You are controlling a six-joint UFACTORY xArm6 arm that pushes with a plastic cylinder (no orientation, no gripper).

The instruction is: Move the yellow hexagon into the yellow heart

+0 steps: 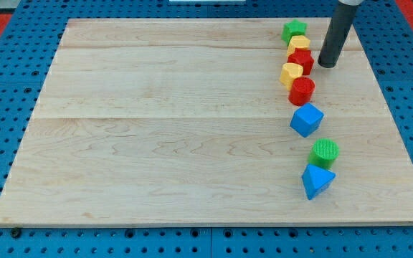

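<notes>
The yellow heart (291,73) lies in a column of blocks near the board's right side, touching a red block (301,60) above it and a red cylinder (302,90) below it. A second yellow block (299,44), which seems to be the yellow hexagon, sits just above the red block and is partly hidden by it. My tip (326,66) rests on the board to the right of the red block, a short gap away, down and to the right of the hexagon.
A green star (294,31) tops the column. Below the red cylinder lie a blue cube-like block (306,120), a green cylinder (325,152) and a blue triangle (317,180). The wooden board (156,129) sits on a blue pegboard.
</notes>
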